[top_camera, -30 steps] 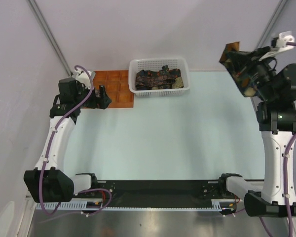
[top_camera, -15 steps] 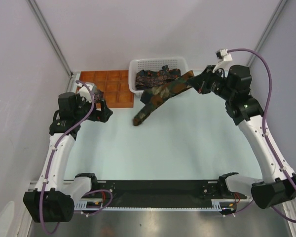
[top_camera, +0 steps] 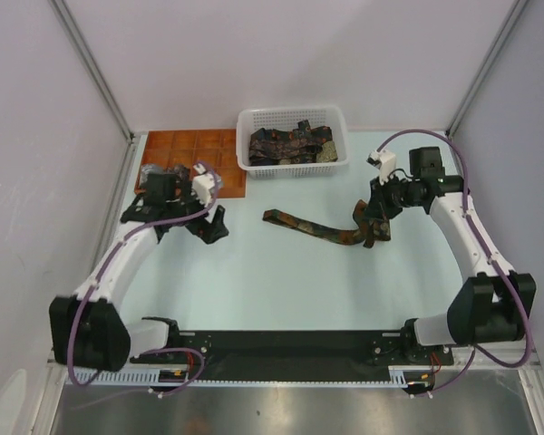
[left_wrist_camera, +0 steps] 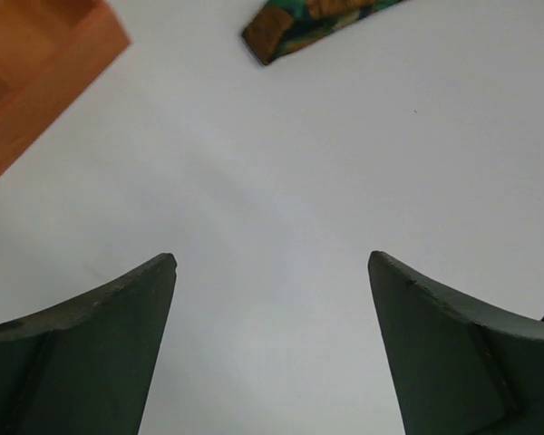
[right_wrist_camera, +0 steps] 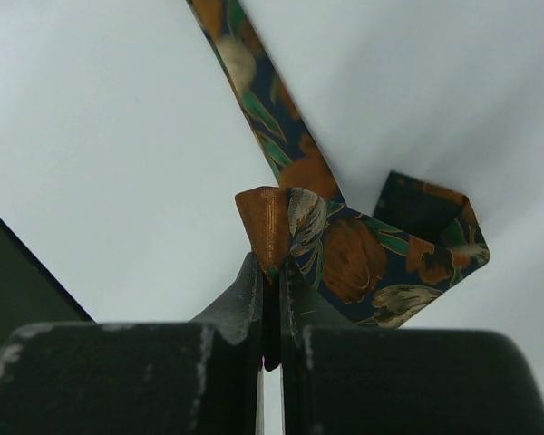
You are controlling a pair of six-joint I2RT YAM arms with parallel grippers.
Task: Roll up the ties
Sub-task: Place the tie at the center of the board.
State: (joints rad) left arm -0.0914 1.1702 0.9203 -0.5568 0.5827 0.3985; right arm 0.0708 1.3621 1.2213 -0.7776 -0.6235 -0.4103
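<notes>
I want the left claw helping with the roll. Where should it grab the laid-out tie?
The tie's free left tip, from above: it lies flat and bare, nearest the open left claw, while the right claw pinches the folded far end.

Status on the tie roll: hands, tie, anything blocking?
Right hand shut on the tie, pinching its folded end. Left hand open above the table, short of the tie's other tip. Tie laid out, not yet rolled. Nothing in the way.

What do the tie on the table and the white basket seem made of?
The tie: soft fabric, perhaps silky; it folds limply and carries floral motifs. The basket: likely rigid white plastic, matte, judging by its moulded mesh walls.
</notes>
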